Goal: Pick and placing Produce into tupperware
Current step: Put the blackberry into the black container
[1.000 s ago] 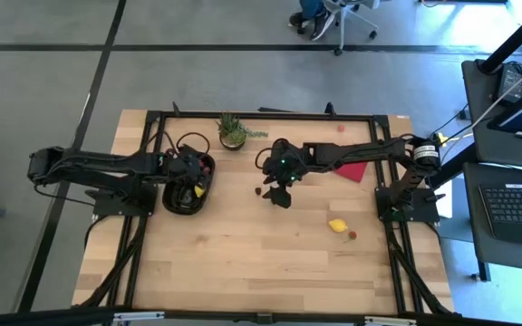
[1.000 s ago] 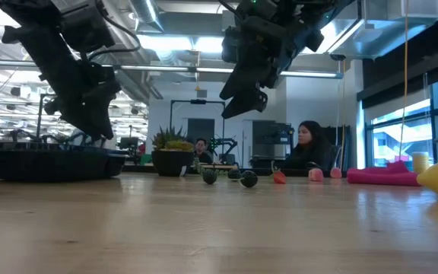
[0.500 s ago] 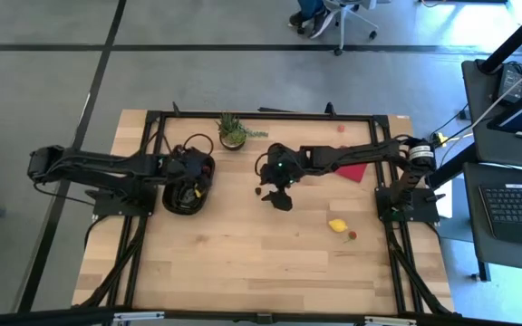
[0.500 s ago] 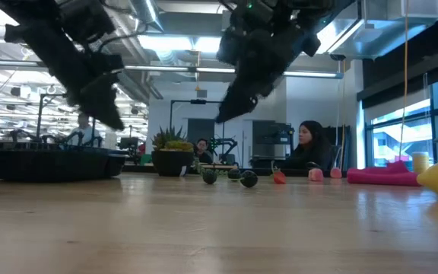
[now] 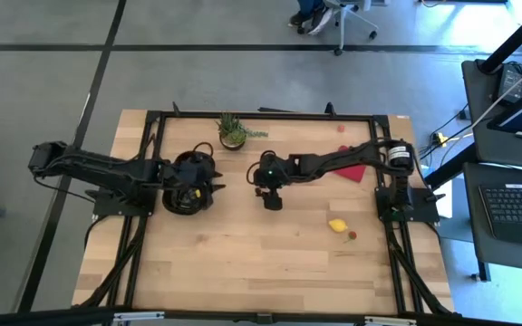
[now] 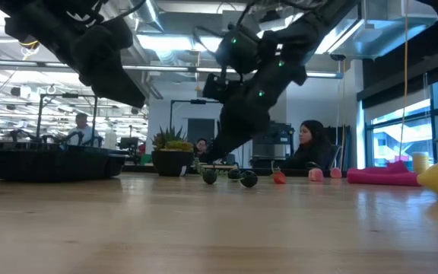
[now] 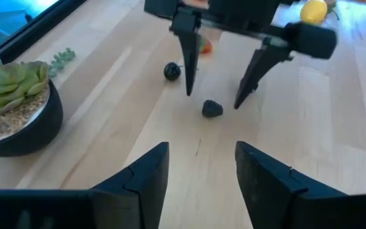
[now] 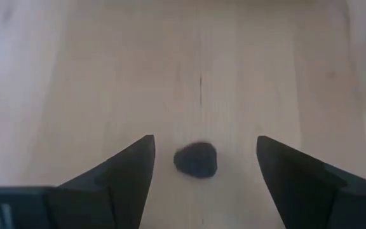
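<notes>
Nearby, the spread right pincer [image 8: 202, 172] straddles a dark berry [image 8: 196, 159], another berry [image 7: 172, 70] beside.

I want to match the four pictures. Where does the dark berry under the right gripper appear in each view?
High view: the dark berry is hidden under the right gripper, mid-table.
Low view: probably one of the dark berries below the right gripper; which one, I cannot tell.
Left wrist view: dark berry between the right gripper's open fingers.
Right wrist view: it lies on the wood, between the fingers.
Shared landmark: the potted plant.
</notes>
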Robot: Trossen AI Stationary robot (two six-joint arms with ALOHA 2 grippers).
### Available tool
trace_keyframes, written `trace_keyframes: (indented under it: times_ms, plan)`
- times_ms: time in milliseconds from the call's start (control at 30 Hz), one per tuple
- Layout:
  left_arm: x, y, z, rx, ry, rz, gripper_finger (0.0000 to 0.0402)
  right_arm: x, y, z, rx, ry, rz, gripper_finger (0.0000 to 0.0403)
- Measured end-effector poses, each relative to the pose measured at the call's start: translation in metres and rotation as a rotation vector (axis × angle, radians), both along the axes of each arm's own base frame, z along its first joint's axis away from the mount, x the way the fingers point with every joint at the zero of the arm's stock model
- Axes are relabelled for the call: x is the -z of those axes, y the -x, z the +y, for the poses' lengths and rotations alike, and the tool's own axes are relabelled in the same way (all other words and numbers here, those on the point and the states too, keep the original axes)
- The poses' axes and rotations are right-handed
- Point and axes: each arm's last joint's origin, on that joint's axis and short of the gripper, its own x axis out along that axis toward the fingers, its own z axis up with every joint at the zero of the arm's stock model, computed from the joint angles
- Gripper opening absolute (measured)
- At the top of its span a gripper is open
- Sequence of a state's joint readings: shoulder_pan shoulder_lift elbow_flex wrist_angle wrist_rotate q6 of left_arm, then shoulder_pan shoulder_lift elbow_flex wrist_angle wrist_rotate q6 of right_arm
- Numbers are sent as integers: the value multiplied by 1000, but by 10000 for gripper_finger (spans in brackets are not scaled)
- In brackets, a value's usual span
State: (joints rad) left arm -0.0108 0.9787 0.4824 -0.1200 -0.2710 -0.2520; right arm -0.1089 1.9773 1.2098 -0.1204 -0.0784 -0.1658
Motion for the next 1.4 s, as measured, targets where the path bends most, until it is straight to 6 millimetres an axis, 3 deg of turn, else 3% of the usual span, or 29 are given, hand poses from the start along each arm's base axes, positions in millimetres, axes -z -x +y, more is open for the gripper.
trace_keyframes:
  times_ms: [433, 833, 1033, 1400]
  plan:
    - [0, 0, -1, 5, 0, -1, 163, 23, -3, -1, 12, -4, 47, 268]
    - [0, 0, -1, 5, -1, -1, 170, 33, -6, -1, 19, -17, 56, 179]
    - [0, 0, -1, 4, 0, -1, 162, 31, -6, -1, 36, -25, 56, 119]
    - [0, 0, -2, 42, -46, 15, 166, 6, -24, 0, 64, -72, 22, 116]
